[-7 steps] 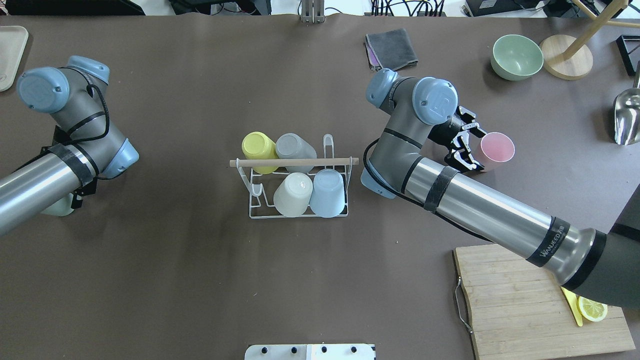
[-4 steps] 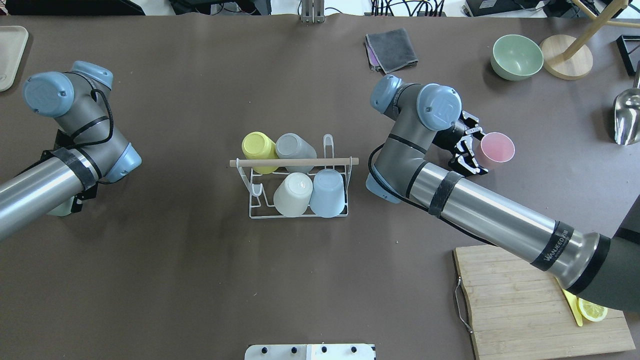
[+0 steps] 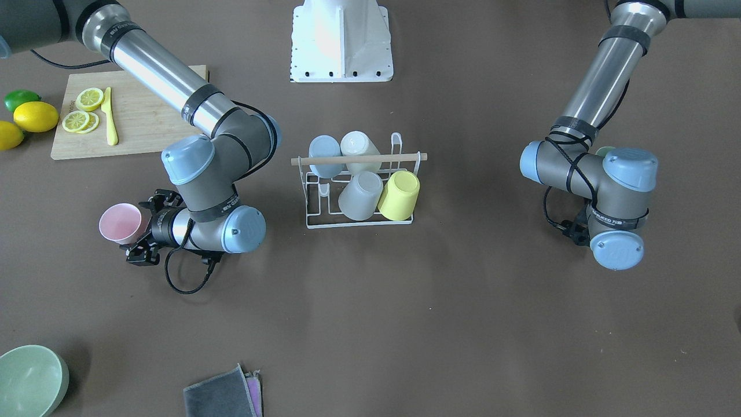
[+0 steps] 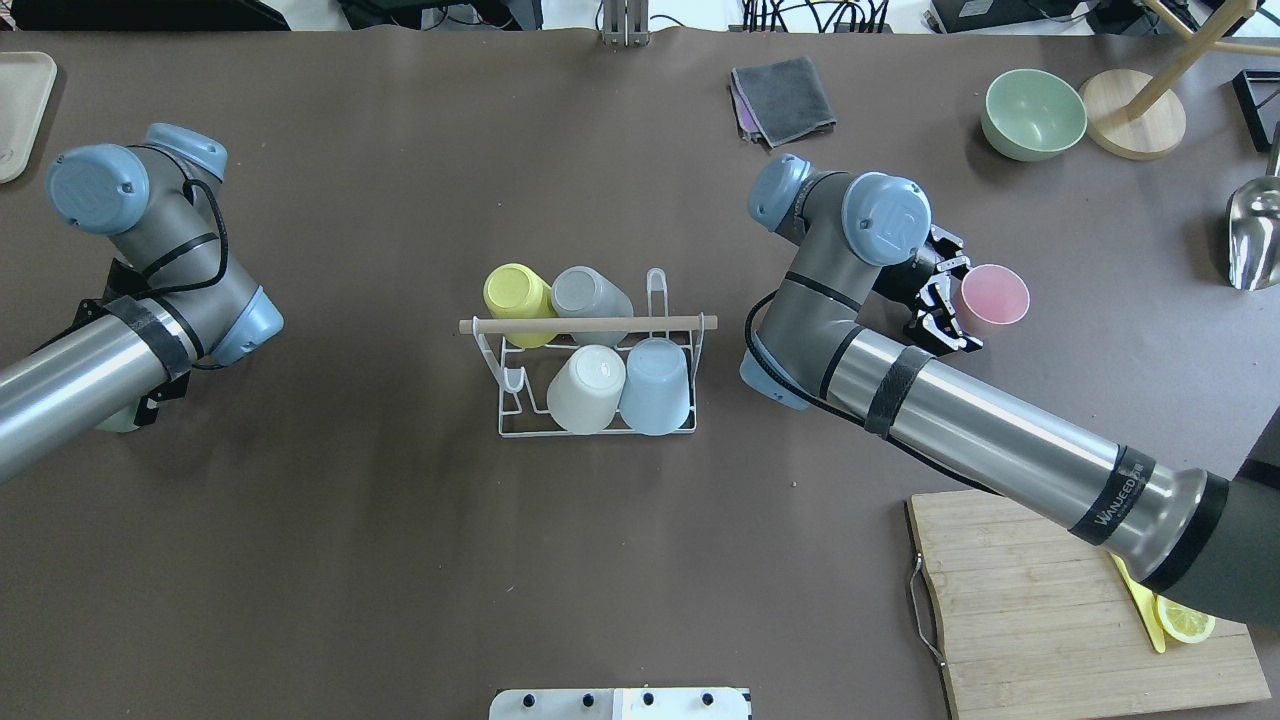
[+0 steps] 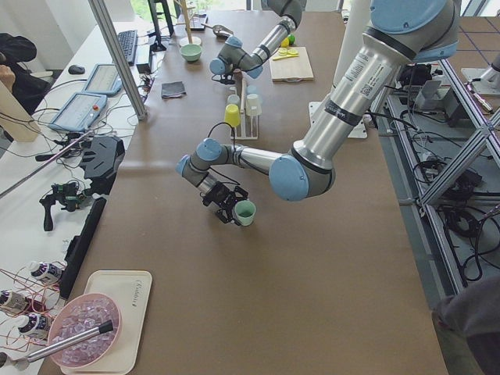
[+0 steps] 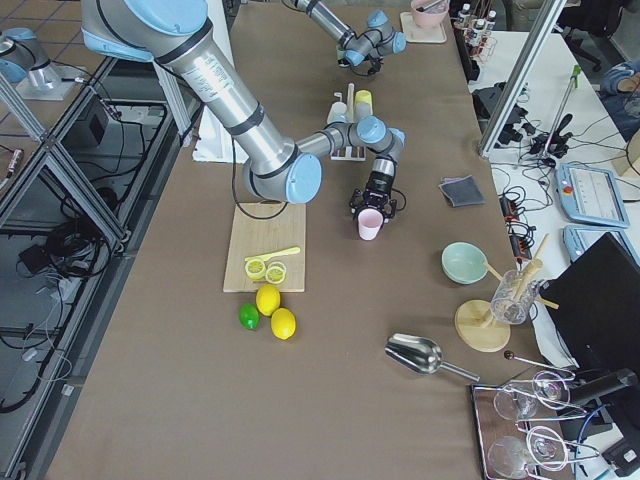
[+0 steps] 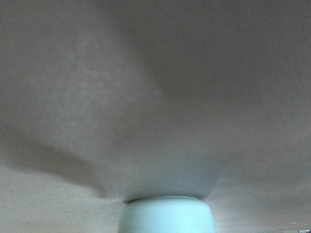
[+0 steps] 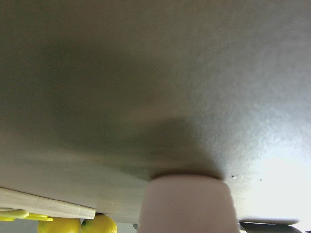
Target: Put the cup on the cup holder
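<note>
The cup holder (image 4: 590,324) is a white wire rack with a wooden rod, at mid-table, also in the front view (image 3: 359,157). It holds a yellow, a grey, a cream and a blue cup upside down. A pink cup (image 4: 995,296) stands upright on the table to its right. My right gripper (image 4: 970,305) is open, its fingers on either side of the pink cup's rack-facing side (image 3: 120,223). A mint cup (image 5: 245,212) stands at my left gripper (image 5: 232,209), mostly hidden under the arm overhead. That gripper is open.
A cutting board (image 4: 1040,610) with lemon slices and a yellow knife lies front right. A green bowl (image 4: 1033,113), a grey cloth (image 4: 785,98), a wooden stand base (image 4: 1132,113) and a metal scoop (image 4: 1255,235) lie at the far right.
My right wrist has shifted a little toward the pink cup, which has not moved. My left arm has shifted slightly; the mint cup stays put.
</note>
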You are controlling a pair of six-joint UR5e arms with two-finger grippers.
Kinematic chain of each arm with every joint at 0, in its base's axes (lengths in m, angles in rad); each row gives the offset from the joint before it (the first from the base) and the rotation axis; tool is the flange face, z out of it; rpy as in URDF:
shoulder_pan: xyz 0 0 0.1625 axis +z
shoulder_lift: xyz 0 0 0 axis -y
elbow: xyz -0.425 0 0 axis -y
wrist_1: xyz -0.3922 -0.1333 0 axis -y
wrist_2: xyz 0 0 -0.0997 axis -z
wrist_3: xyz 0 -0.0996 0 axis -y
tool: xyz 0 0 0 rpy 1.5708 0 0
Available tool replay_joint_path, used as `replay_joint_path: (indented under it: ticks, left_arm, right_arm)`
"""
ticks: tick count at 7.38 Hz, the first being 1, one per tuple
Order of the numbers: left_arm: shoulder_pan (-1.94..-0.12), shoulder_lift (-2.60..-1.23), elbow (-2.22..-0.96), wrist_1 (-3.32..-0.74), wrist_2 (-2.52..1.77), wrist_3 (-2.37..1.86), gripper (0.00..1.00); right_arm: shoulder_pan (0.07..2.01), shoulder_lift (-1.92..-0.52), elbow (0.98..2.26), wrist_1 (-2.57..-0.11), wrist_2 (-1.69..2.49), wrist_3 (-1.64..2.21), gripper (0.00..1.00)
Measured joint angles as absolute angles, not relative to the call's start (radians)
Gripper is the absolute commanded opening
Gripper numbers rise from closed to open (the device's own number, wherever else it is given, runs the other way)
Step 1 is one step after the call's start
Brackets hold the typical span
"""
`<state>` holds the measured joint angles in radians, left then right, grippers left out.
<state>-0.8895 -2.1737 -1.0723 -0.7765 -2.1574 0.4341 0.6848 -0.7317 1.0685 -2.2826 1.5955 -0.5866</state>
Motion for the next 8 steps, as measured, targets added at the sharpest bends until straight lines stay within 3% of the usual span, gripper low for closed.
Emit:
replay_joint_path:
  ticks: [4,5,6,8]
  left_arm:
    - [-0.888,-2.172,-1.075,-0.776,-2.155,0.435,0.97]
    - [-0.888,-2.171,-1.075,-0.776,-2.155,0.435,0.82]
    - [-0.888,-2.17,-1.076,-0.776,-2.155,0.435,0.56]
    - [-0.888,-2.169,-1.078,-0.774,-2.157,0.431,0.18]
  right_arm:
    - [0.691,-0.766,1.107,-2.274,1.595,-0.592,0.98]
    - [0.692,-0.774,1.116,-2.274,1.595,-0.592,0.98]
    - [0.694,-0.779,1.12,-2.273,1.595,-0.594,0.98]
    - [0.698,-0.784,1.122,-2.272,1.595,-0.598,0.98]
